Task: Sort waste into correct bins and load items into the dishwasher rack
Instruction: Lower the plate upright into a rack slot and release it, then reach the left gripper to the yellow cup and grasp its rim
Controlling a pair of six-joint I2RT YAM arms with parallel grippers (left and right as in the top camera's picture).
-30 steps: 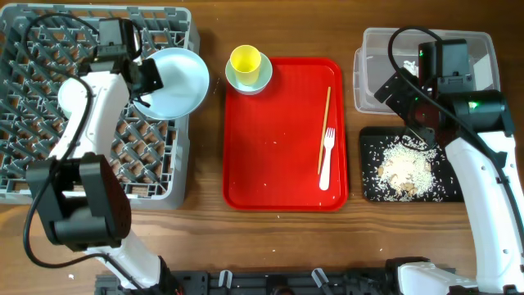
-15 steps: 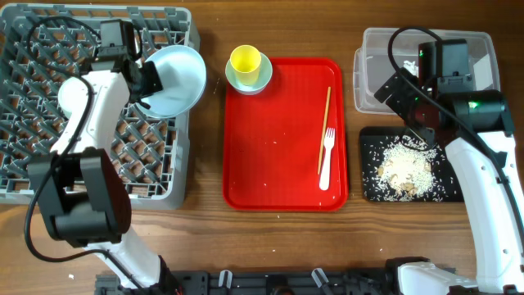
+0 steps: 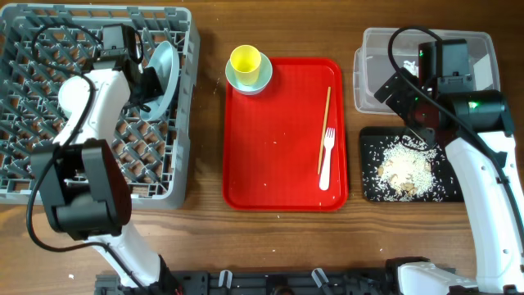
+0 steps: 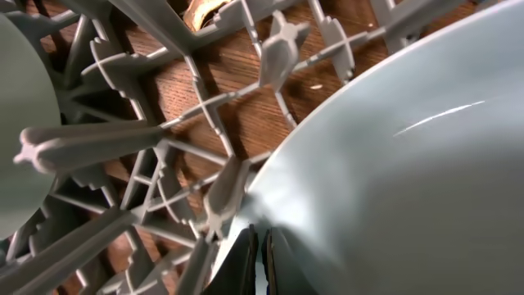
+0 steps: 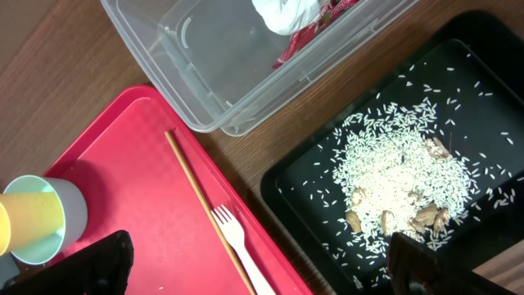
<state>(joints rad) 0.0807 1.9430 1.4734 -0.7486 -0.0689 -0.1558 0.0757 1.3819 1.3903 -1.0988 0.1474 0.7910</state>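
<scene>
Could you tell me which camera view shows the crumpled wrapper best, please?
The right wrist view: the wrapper lies in the clear tub, partly cropped at the top edge. Overhead, the right arm hides it; the left wrist view misses it.

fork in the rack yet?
No, the white fork lies on the red tray, beside the chopstick.

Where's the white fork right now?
Overhead view: the white fork lies on the red tray near its right edge, close beside the chopstick, with the black tray just beyond that edge.
</scene>
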